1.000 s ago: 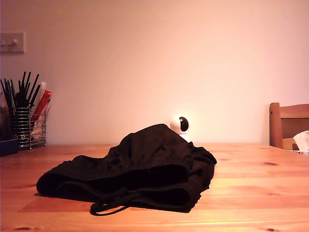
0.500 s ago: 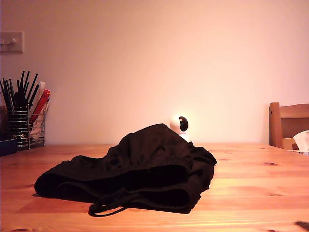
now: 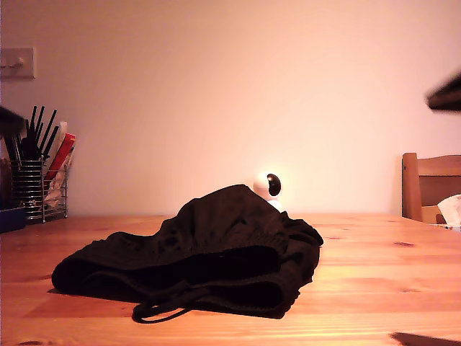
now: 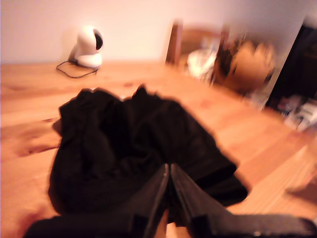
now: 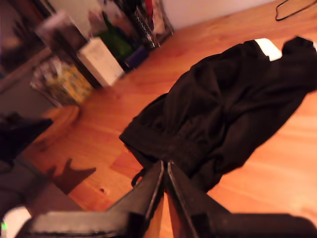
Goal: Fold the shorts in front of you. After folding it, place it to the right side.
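Surface: a warm orange-brown pine tabletop [image 3: 374,281] with visible knots, lit in a reddish cast. A crumpled heap of black soft-fabric shorts [image 3: 194,256] is seen lying on it near the middle, toward the near edge in the exterior view. A loop of black drawstring [image 3: 162,308] trails from the heap toward that edge. In the second wrist view a white patch [image 5: 268,48] shows on the fabric.

A small white dome-shaped camera [image 3: 269,186] stands behind the shorts toward the far edge of the tabletop; its thin dark cable [image 4: 74,72] is seen curled on the wood in the first wrist view.

At the far edge on the exterior view's left, a wire-mesh holder of black sticks and a red item [image 3: 36,169] is noted. A wooden chair back [image 3: 428,187] is seen beyond the table on the exterior view's right. A pale plain wall [image 3: 230,86] carries a white switch plate [image 3: 17,63] at the exterior view's upper left.

My first gripper [image 4: 168,181] is held above the shorts, its dark jaws pressed together, nothing between them. My second gripper [image 5: 165,176] is likewise closed and empty, over the heap's edge.
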You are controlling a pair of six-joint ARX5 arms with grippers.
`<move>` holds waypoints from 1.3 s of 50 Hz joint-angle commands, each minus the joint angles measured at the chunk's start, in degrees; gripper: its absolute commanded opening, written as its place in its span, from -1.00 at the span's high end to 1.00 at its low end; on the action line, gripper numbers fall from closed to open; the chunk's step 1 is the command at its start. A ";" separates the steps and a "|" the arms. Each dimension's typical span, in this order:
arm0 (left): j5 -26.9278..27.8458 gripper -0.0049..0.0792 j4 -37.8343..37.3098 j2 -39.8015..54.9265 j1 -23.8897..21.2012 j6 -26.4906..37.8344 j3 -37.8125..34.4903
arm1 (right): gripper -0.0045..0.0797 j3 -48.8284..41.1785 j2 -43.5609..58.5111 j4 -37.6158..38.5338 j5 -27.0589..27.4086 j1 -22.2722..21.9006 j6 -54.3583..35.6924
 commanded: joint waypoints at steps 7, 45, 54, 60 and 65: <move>-0.87 0.91 1.14 10.08 -3.74 13.38 5.70 | 0.88 5.18 11.37 0.63 3.58 5.05 -6.40; -4.76 0.07 0.61 54.38 -18.32 48.65 25.53 | 0.54 15.19 36.50 5.62 6.84 13.64 -19.30; -7.13 -0.03 0.26 60.35 -18.51 52.33 28.26 | 0.54 15.56 36.50 5.68 6.86 13.64 -19.32; -10.73 -0.03 0.07 62.86 -18.51 55.39 29.57 | 0.54 15.58 36.50 5.68 6.86 13.62 -19.32; -12.76 -0.01 0.92 64.54 -18.51 56.72 30.38 | 0.54 15.63 36.50 5.70 6.86 13.62 -19.32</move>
